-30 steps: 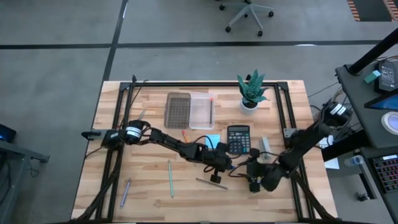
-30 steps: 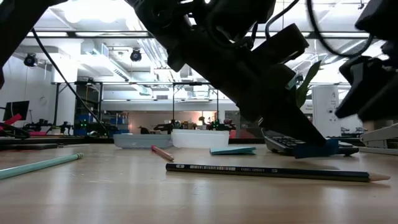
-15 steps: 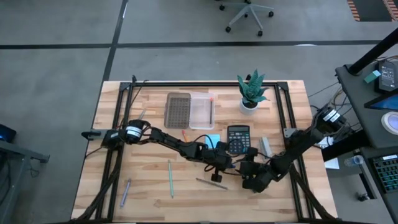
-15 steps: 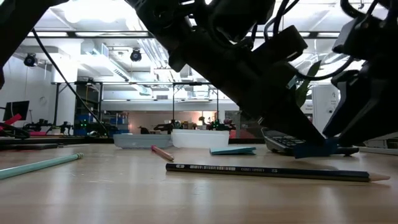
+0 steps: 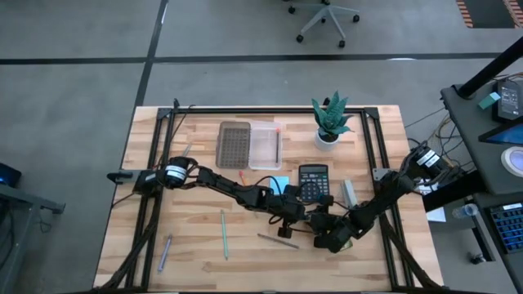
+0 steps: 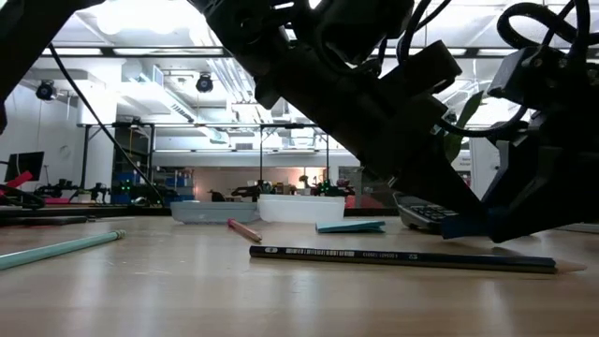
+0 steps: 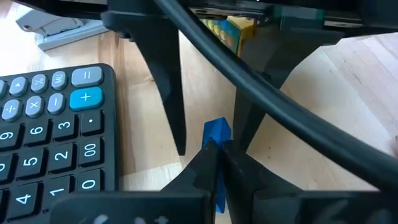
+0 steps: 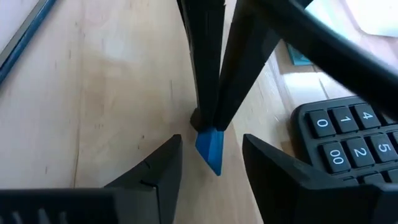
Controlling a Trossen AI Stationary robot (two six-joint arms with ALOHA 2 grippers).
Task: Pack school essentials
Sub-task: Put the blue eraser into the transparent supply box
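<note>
Grey concrete floor surrounds the wooden table (image 5: 204, 253), where both arms meet near the front centre, just in front of a black calculator (image 5: 313, 182). The left hand (image 7: 216, 163) is pinched tight on a small blue eraser (image 7: 217, 132), holding it by one end so that the other end sticks out beyond the fingertips, close above the table beside the calculator's corner. The right hand (image 8: 210, 158) faces it from the opposite side with its fingers (image 8: 163, 163) spread apart, one on each side of the eraser and not touching it, so it has hold of nothing.

Elsewhere on the table, a dark pencil (image 6: 412, 258) lies flat in front of the two hands, a pale green pencil (image 5: 224, 234) lies to the left of it, and a blue-grey pen (image 5: 165, 250) sits near the front left edge. A light-blue sticky pad (image 5: 279, 184) lies just left of the calculator. Farther back stand a dark brown tray (image 5: 233, 144), a clear tray (image 5: 265, 145) touching its side, and a green potted plant (image 5: 329, 118).
</note>
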